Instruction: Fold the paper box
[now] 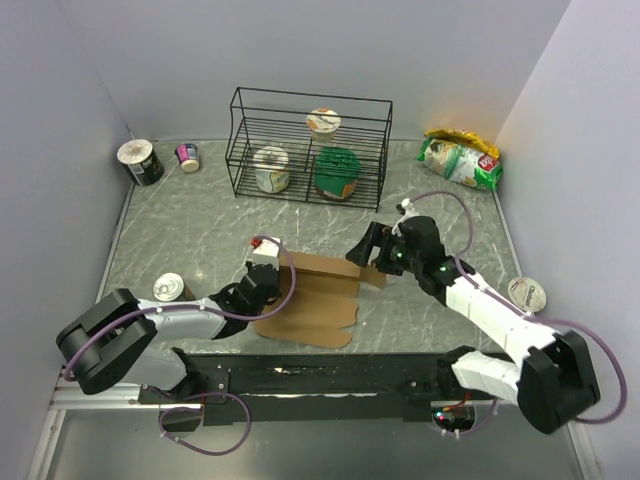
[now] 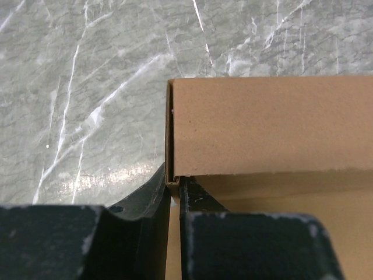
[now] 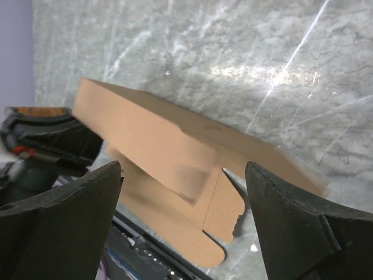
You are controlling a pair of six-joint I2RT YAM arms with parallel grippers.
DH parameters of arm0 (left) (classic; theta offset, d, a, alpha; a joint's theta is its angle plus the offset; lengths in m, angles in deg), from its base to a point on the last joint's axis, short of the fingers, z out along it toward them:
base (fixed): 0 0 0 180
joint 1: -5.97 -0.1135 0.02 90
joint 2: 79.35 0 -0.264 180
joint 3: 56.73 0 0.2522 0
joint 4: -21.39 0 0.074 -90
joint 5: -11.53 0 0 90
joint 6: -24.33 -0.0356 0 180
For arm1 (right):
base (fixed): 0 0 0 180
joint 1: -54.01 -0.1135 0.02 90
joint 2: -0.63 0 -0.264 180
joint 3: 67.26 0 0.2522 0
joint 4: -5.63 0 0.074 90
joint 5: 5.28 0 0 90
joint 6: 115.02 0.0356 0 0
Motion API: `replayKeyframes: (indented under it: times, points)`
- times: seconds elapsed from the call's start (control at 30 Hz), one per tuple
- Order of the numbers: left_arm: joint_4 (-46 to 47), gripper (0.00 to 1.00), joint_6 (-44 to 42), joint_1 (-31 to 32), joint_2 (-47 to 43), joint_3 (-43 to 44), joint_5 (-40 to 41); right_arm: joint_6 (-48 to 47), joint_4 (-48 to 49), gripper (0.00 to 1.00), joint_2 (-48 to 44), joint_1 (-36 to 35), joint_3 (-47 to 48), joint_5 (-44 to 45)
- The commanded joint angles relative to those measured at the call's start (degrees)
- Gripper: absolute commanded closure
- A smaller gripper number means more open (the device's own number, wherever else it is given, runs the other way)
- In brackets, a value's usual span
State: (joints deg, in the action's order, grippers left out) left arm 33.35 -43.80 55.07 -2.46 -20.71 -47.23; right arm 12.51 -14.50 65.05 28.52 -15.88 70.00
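Observation:
The paper box (image 1: 322, 290) is plain brown cardboard, partly folded, lying at the table's near middle. Its back wall stands up and a flap with rounded tabs lies flat toward the arms. My left gripper (image 1: 263, 274) is at the box's left end. In the left wrist view it (image 2: 173, 185) is shut on the thin upright side wall of the box (image 2: 268, 122). My right gripper (image 1: 368, 250) hovers at the box's right end with its jaws wide apart. In the right wrist view it (image 3: 183, 175) is open above the box (image 3: 145, 137) and touches nothing.
A black wire rack (image 1: 310, 100) at the back holds cups and a green jar. A can (image 1: 140, 162) and a small cup (image 1: 188, 157) stand back left, a snack bag (image 1: 460, 158) back right. A tin (image 1: 170, 288) sits near the left arm, a cup (image 1: 527, 293) by the right arm.

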Motion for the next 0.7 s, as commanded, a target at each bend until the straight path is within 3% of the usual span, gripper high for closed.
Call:
replayKeyframes:
  times: [0.0, 0.3, 0.67]
  points:
    - [-1.4, 0.86, -0.1, 1.2, 1.2, 2.8, 2.9, 0.0, -5.1, 0.07, -5.0, -2.0, 3.8, 1.6]
    - [-1.7, 0.85, -0.2, 2.4, 1.7, 3.4, 4.0, 1.3, -6.5, 0.07, -0.9, -7.0, 8.2, 2.0]
    - [-1.4, 0.85, -0.4, 2.8, 1.7, 3.2, 4.0, 3.0, -9.5, 0.10, 6.8, -11.2, 9.7, 11.1]
